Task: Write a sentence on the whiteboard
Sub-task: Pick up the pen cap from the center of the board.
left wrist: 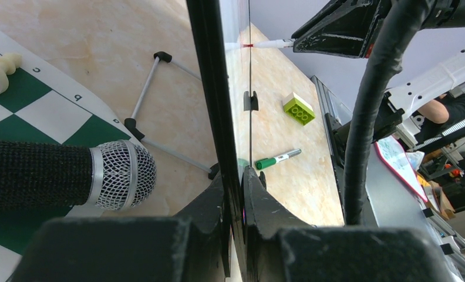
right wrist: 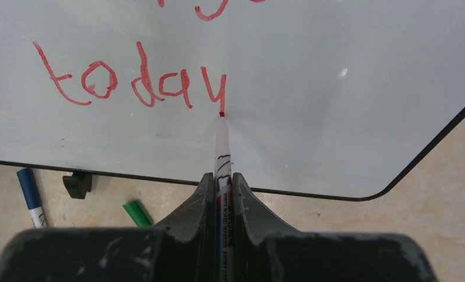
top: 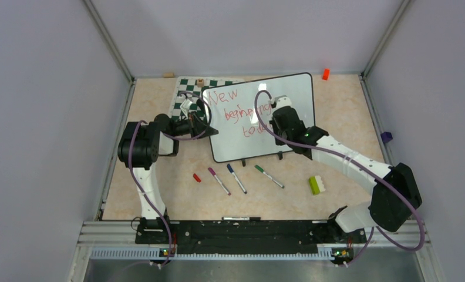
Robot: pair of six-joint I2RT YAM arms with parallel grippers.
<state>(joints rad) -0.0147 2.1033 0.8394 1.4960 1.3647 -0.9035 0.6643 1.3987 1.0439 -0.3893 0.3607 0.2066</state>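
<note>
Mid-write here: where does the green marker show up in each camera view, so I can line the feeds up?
Top external: the green marker lies in front of the whiteboard, just right of the blue marker.
Left wrist: the green marker sits mid-frame, right of the board's edge.
Right wrist: only its green end shows, lower left, below the board's bottom edge.
Shared landmark: the whiteboard.
</note>
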